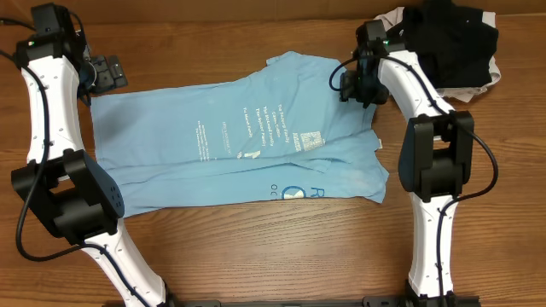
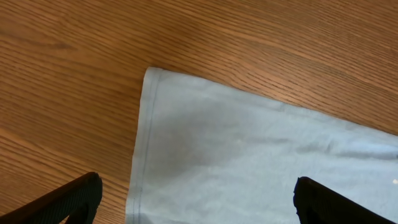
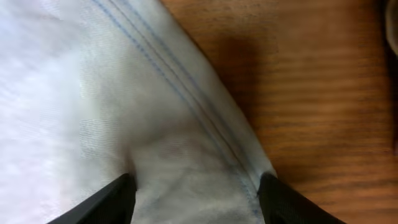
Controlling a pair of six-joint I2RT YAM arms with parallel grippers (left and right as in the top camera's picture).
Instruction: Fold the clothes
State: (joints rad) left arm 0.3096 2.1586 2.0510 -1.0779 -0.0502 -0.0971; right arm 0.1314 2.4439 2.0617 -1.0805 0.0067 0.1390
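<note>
**A:** Overhead, T-shirt (image 1: 239,141) lies spread across the middle of the counter (image 1: 256,256), print up. Step?

**B:** Taking hold of the far edge for a fold, I judge. Left end effector (image 2: 198,193) hangs over the far-left hem corner, jaws wide apart, empty. Right end effector (image 3: 196,193) is down on the far-right sleeve edge, fingers apart, cloth puckered between them.

**A:** Next?

**B:** Both must pinch cloth, then lift together.

**A:** Obstacles?

**B:** Black garment (image 1: 448,43) heaped on beige garment (image 1: 490,75), far right, beside the right arm.

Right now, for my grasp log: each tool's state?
Left tool: open, over the T-shirt corner, holding nothing.
Right tool: open, astride the T-shirt's hem, not clamped.
</note>
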